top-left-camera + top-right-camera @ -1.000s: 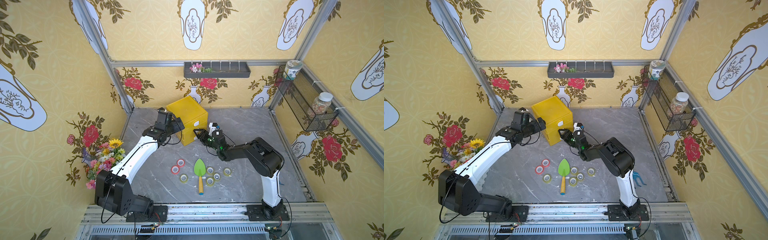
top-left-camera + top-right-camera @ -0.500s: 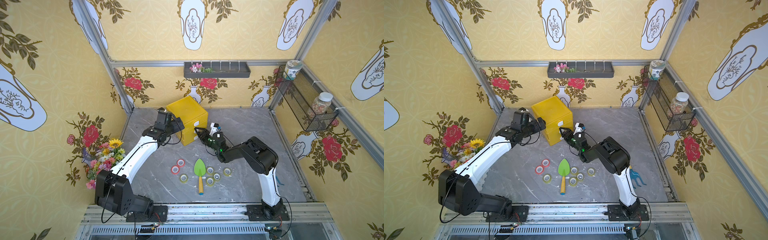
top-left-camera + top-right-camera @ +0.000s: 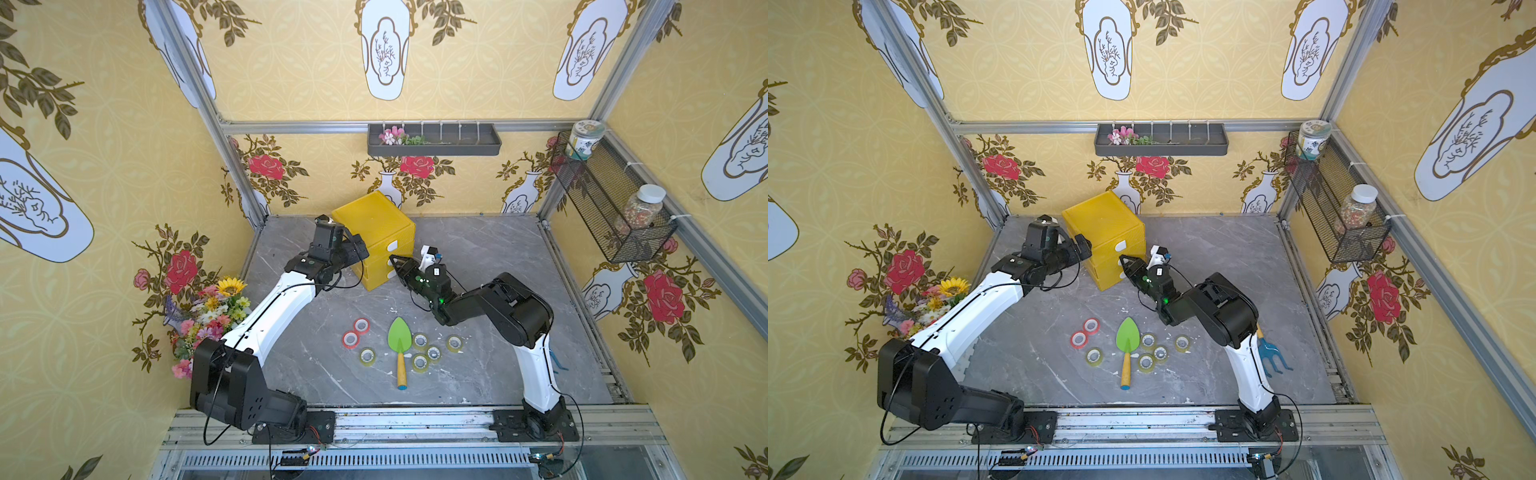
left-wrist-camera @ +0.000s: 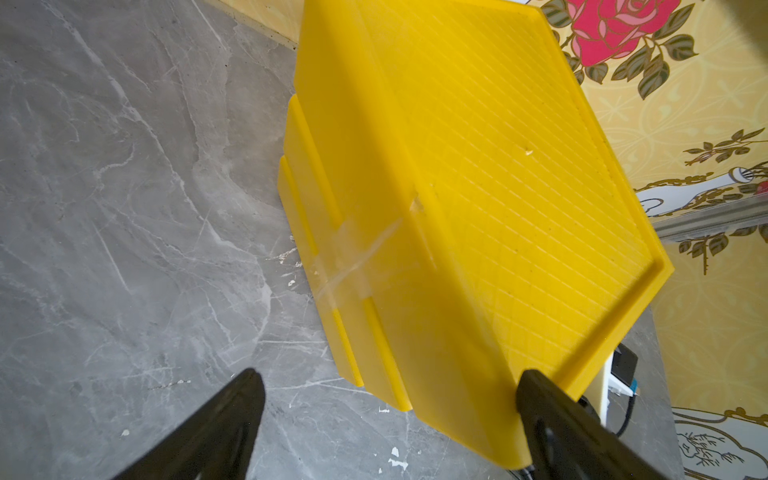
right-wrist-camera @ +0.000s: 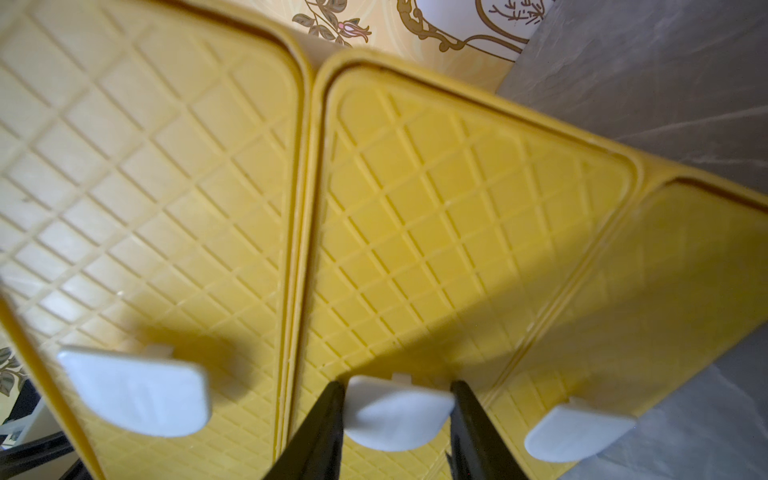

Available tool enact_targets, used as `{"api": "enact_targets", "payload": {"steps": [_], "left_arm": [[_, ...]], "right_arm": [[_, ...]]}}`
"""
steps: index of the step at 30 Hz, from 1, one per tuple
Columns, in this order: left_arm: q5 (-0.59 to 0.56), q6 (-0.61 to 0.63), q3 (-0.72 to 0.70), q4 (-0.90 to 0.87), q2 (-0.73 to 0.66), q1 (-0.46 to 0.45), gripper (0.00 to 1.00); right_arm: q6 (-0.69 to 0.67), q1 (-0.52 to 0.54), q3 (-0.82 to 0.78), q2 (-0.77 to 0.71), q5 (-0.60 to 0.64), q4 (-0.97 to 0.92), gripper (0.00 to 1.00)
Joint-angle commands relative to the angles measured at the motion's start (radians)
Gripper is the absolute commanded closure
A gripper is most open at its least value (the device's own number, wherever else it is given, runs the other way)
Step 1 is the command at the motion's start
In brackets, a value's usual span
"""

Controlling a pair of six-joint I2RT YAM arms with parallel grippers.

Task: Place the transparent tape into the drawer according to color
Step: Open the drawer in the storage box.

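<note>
- Only my right wrist view shows the grip. My right tool [image 5: 397, 384] is closed on the middle handle [image 5: 399, 419], with a dark finger against each side of it.
- That view also shows three white, rounded plastic handles on three yellow drawer fronts, each ribbed with a raised diamond grid. In both top views they are only small white spots.
- My left wrist view shows my left tool [image 4: 386, 384] spread wide and holding nothing. The side edge of the drawer cabinet [image 4: 457, 166] lies between the fingers; I cannot tell if they touch it.
- A strip of clear tape [image 4: 357, 257] stuck across the cabinet's side shows only there.
- Both top views show the tape rolls on the grey marbled table [image 3: 478, 257], in front of the cabinet and well apart from both tools. Two red rolls [image 3: 361, 325] lie side by side, and five glossy yellowish rolls [image 3: 419, 341] lie around the green trowel [image 3: 399, 336].
- A top view shows a blue hand fork [image 3: 1273, 353] by my right arm's base.
- The drawers look shut and their insides are hidden.
- The grey wall tray [image 3: 457, 145] holds pink flowers [image 3: 388, 136].
- The wire basket [image 3: 598, 199] holds two jars [image 3: 640, 212].
</note>
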Motion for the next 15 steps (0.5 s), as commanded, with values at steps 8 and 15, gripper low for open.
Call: {"api": "enact_targets", "payload": {"steps": [8, 15], "left_arm": [[-0.002, 0.022, -0.006, -0.044, 0.018, 0.005, 0.0], [0.003, 0.02, -0.005, -0.043, 0.025, 0.01, 0.0]], "right_arm": [[-0.007, 0.009, -0.104, -0.064, 0.008, 0.099, 0.59], [-0.006, 0.012, -0.217, -0.135, 0.007, 0.123, 0.59]]}}
